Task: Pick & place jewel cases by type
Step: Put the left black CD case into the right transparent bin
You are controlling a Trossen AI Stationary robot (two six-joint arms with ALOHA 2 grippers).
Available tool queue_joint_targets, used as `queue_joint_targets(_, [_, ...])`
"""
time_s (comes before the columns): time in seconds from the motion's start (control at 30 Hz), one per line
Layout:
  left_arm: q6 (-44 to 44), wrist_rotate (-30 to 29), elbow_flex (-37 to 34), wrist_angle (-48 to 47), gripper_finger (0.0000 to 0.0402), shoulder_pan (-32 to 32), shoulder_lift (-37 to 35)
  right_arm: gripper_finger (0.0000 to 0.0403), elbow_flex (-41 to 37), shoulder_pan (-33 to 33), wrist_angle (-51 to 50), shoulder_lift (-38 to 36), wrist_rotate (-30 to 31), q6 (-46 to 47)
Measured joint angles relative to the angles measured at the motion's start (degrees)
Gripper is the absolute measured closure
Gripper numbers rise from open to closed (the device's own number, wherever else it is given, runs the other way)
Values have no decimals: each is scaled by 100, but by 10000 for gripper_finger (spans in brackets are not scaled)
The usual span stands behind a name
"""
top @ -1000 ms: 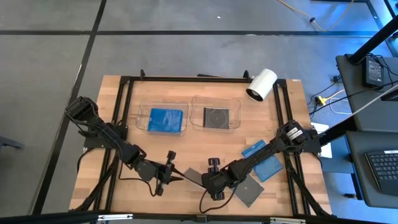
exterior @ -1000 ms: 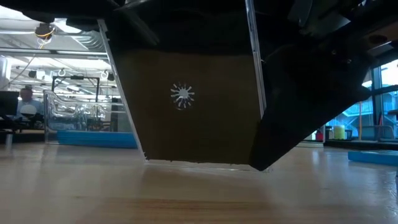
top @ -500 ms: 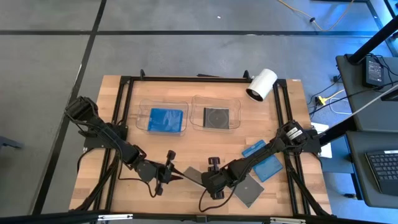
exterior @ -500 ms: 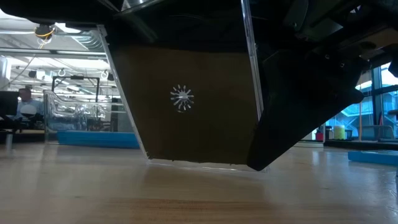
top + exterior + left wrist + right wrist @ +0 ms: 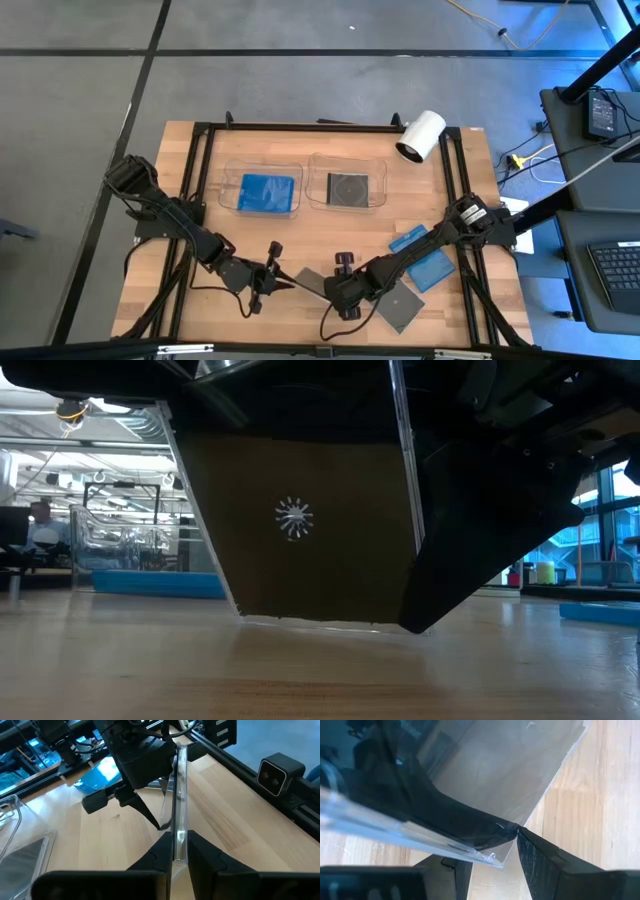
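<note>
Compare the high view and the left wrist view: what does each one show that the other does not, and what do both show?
Only the high view shows the two clear trays, one with a blue case and one with a dark case, plus a white camera.

Only the left wrist view shows the held dark jewel case edge-on from close up, pinched by the left claw.

Both show the right claw on that case and blue cases on the table.

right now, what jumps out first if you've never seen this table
At the table's near edge, the left gripper and right gripper both pinch one dark jewel case, held on edge between them. Behind, two clear trays hold a blue case and a dark case.
</note>
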Motion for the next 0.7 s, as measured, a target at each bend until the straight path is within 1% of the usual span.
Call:
queue_joint_targets(0.23, [-13,-40,-9,-6,366,11,7,253,30,196,-238,-278,547,-165])
queue_joint_targets(0.33, [-20,-55,-9,7,366,11,7,253,33,233,-398,-407,547,-89])
queue_joint_targets(0.4, [-15,-68,-9,-3,369,14,7,253,33,246,-582,-497,442,33])
queue_joint_targets(0.6, [-13,-62,-9,-4,367,14,-30,253,33,349,-1198,-839,385,573])
queue_joint_targets(0.7, [-13,-24,-11,-13,369,11,-149,253,33,441,-1555,-1051,638,783])
